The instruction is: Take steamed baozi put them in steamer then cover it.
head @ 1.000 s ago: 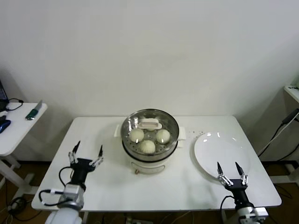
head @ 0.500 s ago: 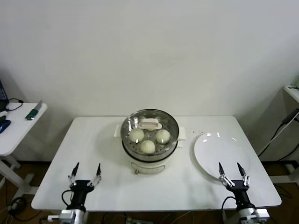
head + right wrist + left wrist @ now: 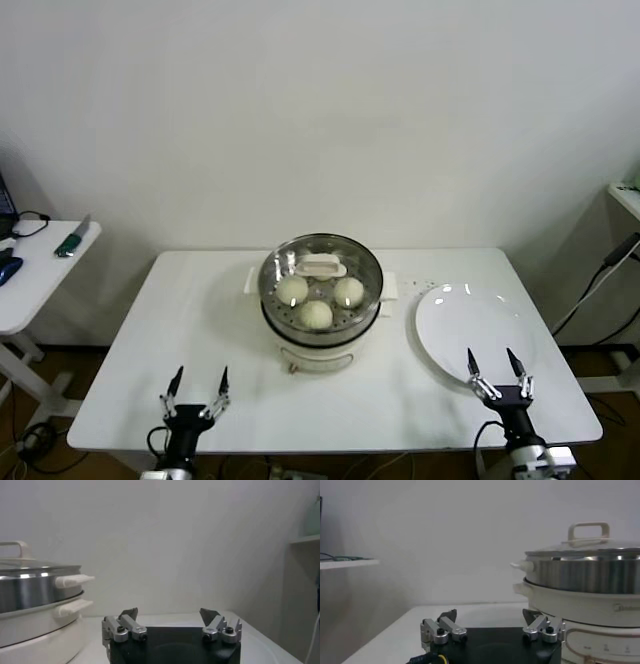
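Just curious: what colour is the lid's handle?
Cream-white; the cover's handle shows best in the left wrist view.

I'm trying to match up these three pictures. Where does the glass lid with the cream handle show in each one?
Head view: the cover sits on the steamer at table centre, buns visible beneath.
Left wrist view: the cover shows at the right edge, seen side-on.
Right wrist view: the cover shows at the left edge.
Shared landmark: the steamer's shiny steel wall.

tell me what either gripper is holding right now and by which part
Nothing is held. The left gripper and right gripper are both open and empty at the table's near edge.
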`<state>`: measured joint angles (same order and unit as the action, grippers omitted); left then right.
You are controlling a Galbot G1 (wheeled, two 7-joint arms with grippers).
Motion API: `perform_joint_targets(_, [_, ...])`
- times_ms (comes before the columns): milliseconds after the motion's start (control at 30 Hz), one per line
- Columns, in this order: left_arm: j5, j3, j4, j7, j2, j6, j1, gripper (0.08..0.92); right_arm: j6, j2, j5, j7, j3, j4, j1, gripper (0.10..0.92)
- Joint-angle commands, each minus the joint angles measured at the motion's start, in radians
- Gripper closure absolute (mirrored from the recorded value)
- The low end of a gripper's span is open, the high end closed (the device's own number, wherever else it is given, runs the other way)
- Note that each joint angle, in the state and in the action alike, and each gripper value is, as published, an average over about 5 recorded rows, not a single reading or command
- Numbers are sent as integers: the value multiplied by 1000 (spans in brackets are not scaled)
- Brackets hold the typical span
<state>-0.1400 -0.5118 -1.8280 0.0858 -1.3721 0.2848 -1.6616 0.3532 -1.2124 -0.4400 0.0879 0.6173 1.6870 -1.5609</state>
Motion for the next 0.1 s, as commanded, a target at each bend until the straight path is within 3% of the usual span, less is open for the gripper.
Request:
perform_joint_targets(33, [-10,12,-5,-18,-11,21,-16,177,-1,-3,2,2,0,2,-1,203])
perform_joint_targets(100, [-9,12,-6,-19,-11,21,-16,177,-1,-3,2,2,0,2,-2,203])
